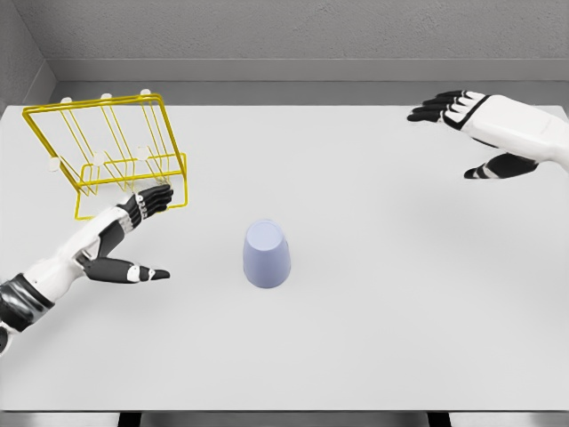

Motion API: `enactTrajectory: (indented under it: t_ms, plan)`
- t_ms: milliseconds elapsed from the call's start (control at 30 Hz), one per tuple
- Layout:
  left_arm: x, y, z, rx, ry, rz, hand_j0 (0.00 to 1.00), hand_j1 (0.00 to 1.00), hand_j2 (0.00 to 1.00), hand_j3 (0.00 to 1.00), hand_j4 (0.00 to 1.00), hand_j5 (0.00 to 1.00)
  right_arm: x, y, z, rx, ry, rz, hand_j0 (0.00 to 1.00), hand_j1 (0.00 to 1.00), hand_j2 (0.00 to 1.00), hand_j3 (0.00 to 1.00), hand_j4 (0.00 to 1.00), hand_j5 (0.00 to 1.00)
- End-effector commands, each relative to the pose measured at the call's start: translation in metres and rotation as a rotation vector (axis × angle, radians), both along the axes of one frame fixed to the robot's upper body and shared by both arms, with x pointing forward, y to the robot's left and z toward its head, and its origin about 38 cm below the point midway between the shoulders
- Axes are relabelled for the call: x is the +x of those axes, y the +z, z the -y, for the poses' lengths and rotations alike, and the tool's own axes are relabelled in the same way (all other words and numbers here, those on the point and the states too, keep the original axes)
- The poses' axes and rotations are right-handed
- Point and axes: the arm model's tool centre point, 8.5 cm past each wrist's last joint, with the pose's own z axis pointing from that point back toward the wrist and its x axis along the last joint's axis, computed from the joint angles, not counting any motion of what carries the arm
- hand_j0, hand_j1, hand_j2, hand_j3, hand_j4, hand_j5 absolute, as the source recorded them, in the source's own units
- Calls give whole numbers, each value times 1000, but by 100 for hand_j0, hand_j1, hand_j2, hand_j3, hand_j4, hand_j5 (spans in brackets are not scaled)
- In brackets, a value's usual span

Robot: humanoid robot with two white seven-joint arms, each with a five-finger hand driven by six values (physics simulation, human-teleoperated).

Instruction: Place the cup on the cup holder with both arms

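A pale lavender cup [267,255] stands upside down near the middle of the white table [382,294]. A yellow wire cup holder [111,153] with white-tipped pegs sits at the far left. My left hand [135,233] is open, palm toward the cup, between the holder's front edge and the cup, about a hand's width left of the cup. My right hand [462,133] is open too, hovering at the far right, well away from the cup, its fingers pointing left.
The table's front edge runs along the bottom of the view, with a grey wall behind the back edge.
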Motion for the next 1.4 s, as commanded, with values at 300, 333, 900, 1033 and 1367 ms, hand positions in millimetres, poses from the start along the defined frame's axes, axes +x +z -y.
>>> enactTrajectory:
  t_ms: [300,333,900,1033,1367]
  plan:
    - [10,-8,31,56,-54,-19,100,100,100,100,100,100,-6,-28,19,179,-97,-30,100,100,100,100,100,100]
    - [12,-7,36,47,-58,-11,100,100,100,100,100,100,-6,-28,18,181,-97,-30,100,100,100,100,100,100]
    - [28,-6,76,81,-108,-9,100,100,100,100,100,100,-8,-27,23,189,-108,-23,100,100,100,100,100,100]
    - [32,-7,87,88,-113,-15,100,100,100,100,100,100,-8,-27,22,189,-107,-22,100,100,100,100,100,100]
    - [26,-4,98,-26,-118,-92,100,100,100,100,100,100,-8,-27,22,193,-107,-23,100,100,100,100,100,100]
